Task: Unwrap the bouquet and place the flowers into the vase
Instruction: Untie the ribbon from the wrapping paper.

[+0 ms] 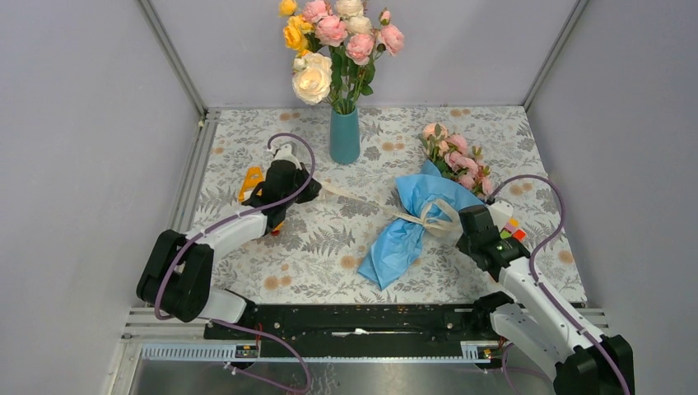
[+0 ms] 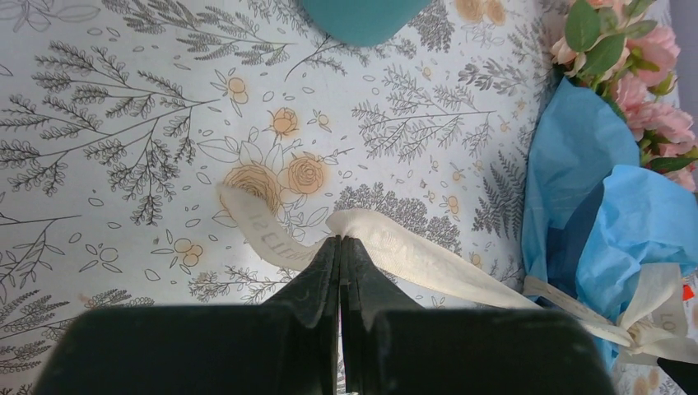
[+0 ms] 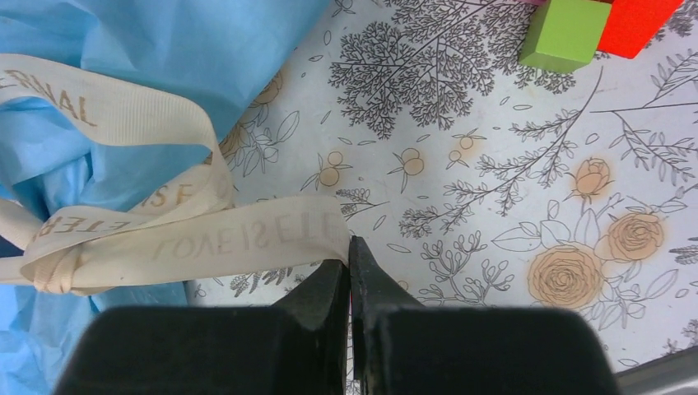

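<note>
The bouquet point(image 1: 411, 222) lies right of the table's middle, wrapped in crinkled blue paper point(image 2: 576, 156) and tied with a cream printed ribbon point(image 1: 362, 200). Its pink flowers point(image 1: 457, 155) stick out at the far end. The teal vase point(image 1: 345, 136) stands at the back and holds a large bunch of yellow, cream and pink roses. My left gripper point(image 2: 340, 240) is shut on one ribbon tail point(image 2: 428, 259), stretched leftwards from the knot. My right gripper point(image 3: 349, 251) is shut on the other ribbon end point(image 3: 247, 239), just right of the wrapper point(image 3: 165, 49).
Small green point(image 3: 568, 33) and red point(image 3: 638, 25) blocks lie by the right gripper point(image 1: 465, 222), seen beside it from above too. The vase's base point(image 2: 362, 16) stands beyond the left gripper point(image 1: 313, 185). Grey walls enclose the floral-patterned table point(image 1: 329, 247) on three sides.
</note>
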Action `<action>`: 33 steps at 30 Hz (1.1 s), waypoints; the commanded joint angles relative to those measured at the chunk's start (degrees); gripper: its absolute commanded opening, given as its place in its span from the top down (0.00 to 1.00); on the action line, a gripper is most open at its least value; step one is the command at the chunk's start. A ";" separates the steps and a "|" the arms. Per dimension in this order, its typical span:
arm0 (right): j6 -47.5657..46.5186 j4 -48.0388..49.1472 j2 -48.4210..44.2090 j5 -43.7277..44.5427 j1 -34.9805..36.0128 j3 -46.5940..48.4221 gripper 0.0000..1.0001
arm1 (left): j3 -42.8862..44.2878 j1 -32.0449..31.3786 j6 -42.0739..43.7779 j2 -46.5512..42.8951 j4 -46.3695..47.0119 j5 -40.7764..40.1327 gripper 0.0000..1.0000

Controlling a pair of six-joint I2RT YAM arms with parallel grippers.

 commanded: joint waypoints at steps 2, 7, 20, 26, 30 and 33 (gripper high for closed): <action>-1.79 -2.58 1.20 4.98 -0.61 4.46 1.00 | -0.77 1.27 -0.22 -2.99 2.11 -0.46 1.00; -2.70 -4.62 0.31 8.43 -0.80 6.51 1.00 | -1.34 2.20 -0.22 -3.79 1.92 -0.15 1.00; -5.71 -7.93 -2.17 18.41 -0.93 11.45 1.00 | -1.89 4.18 -0.21 -5.11 0.88 -0.46 1.00; -7.64 -8.26 -2.90 22.02 -0.96 14.96 1.00 | -2.45 5.25 -0.24 -5.90 0.73 -0.17 1.00; -8.96 -8.28 -2.98 24.77 -0.96 17.34 1.00 | -2.56 6.05 -0.16 -6.97 0.19 -0.22 1.00; -9.50 -8.32 -2.66 25.78 -1.03 19.01 1.00 | -2.45 6.48 -0.03 -8.01 -0.75 -0.81 1.00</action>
